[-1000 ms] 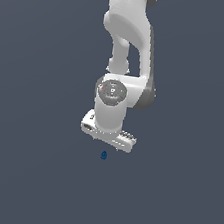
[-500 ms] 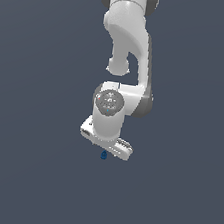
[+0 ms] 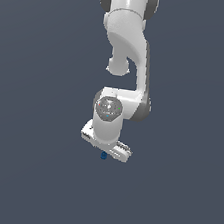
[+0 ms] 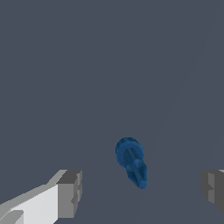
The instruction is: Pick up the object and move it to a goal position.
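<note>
The object is a tiny dark-blue lumpy item on the grey floor, peeking out just under the white gripper's lower edge in the exterior view. In the wrist view the object lies between the two grey fingertips, one fingertip on one side and the other far on the other side. My gripper is open wide and empty, with the object in the gap between the jaws and touching neither. In the exterior view the gripper sits directly over the object.
A plain dark grey floor spreads all around. The white arm rises above the gripper to the top of the exterior view.
The arm has come down steadily onto the object. The gripper's lower edge has closed the gap and now partly covers the object in the exterior view. The object has not moved.
</note>
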Action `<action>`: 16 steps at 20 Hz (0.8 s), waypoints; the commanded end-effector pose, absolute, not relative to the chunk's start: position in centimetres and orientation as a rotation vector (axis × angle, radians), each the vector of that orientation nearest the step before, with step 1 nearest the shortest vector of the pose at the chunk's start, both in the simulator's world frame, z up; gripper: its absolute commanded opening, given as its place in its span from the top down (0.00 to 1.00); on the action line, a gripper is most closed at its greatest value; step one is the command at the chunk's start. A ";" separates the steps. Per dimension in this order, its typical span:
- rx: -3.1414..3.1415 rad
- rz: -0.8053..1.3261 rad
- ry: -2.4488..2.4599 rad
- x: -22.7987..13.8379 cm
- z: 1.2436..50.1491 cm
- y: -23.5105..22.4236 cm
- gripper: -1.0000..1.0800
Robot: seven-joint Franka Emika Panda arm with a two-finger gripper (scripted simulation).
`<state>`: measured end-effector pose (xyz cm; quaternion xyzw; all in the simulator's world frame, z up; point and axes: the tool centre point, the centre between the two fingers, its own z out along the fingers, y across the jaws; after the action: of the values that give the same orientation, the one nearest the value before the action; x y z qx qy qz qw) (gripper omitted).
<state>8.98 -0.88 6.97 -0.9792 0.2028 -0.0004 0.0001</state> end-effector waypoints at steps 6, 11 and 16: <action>-3.076 0.000 0.640 9.0 4.1 -0.9 0.04; -3.076 0.000 0.640 9.1 4.3 -0.9 1.00; -3.076 0.000 0.640 9.1 4.3 -0.9 1.00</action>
<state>9.05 -0.87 4.25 -0.9790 0.2038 0.0001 0.0000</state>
